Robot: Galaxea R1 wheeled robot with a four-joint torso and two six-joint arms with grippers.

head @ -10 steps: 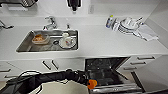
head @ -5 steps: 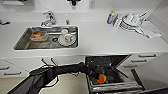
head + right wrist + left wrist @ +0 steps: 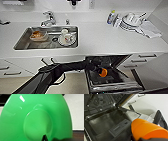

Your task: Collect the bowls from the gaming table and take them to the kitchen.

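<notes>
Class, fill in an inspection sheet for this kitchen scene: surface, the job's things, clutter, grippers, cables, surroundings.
Surface: white counter with a steel sink.
Job's things: orange bowl held over the open dishwasher; green bowl close up in the right wrist view.
Clutter: dishes in the sink; plates, bottle and cloth on the counter.
Grippers: left gripper shut on the orange bowl; right gripper's state cannot be judged.
Cables: a black loop along the robot arm.
Surroundings: tap, cabinet drawers.
</notes>
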